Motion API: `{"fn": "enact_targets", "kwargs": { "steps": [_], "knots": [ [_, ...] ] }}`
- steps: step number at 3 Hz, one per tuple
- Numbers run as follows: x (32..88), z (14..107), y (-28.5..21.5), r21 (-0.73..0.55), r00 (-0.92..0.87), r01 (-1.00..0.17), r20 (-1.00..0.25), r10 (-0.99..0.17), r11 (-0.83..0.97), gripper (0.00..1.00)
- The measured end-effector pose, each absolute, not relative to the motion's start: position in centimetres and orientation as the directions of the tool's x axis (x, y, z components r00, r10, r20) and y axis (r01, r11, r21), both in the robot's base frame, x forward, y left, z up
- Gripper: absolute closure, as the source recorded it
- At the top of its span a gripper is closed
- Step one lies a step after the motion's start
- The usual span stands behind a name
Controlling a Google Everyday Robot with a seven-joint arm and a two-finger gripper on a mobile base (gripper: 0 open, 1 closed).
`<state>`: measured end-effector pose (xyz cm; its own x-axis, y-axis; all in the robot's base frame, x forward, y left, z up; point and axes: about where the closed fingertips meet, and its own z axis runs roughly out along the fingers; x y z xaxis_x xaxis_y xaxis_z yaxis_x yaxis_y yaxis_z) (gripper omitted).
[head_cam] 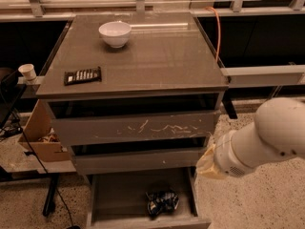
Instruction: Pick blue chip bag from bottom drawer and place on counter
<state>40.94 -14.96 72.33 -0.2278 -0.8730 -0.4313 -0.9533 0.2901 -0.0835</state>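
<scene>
Cardboard comes first on the far left: an open brown box (39,133) sits on the floor beside the cabinet, with a small paper cup (27,71) perched above it on a rail and thin black cables (28,149) trailing down in front. Next is the counter (157,61), a glossy grey-brown slab that catches the light. On its left front part lies a flat black bar (83,75) with pale markings, and further back, well apart from it, stands a white bowl (115,34), upright. Below the slab are three grey drawers. The upper drawer front (138,127) carries white scratches, and the middle drawer (138,159) under it is plain. The bottom drawer (116,194) is pulled out towards me, its grey floor showing. The blue chip bag (162,202) lies crumpled on that floor, right of centre and close to the drawer's low front edge, with nothing touching it. Behind the counter's right rear corner an orange cable (218,32) runs down. To the right of the cabinet, the robot's thick white arm (264,144) reaches in from the edge of view over the speckled floor (257,202). The gripper (208,165) is at its pale yellowish end, just beside the cabinet's right side at about the height of the middle drawer, above and to the right of the bag and apart from it. From where I stand I cannot tell whether it is wide or narrow, and it holds nothing that I can see.
</scene>
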Motion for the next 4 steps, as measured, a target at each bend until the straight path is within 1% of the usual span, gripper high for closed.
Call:
{"fn": "enact_targets", "kwargs": {
  "steps": [1, 2, 4],
  "knots": [
    [41.1, 64.2, -13.8, -0.059, -0.226, -0.955, -0.496, -0.839, 0.292, 1.0],
    [41.0, 64.3, -13.8, -0.057, -0.225, -0.955, -0.493, -0.84, 0.29, 1.0],
    [42.2, 59.1, -14.6, -0.123, -0.17, -0.958, -0.478, -0.862, 0.257, 1.0]
  ]
}}
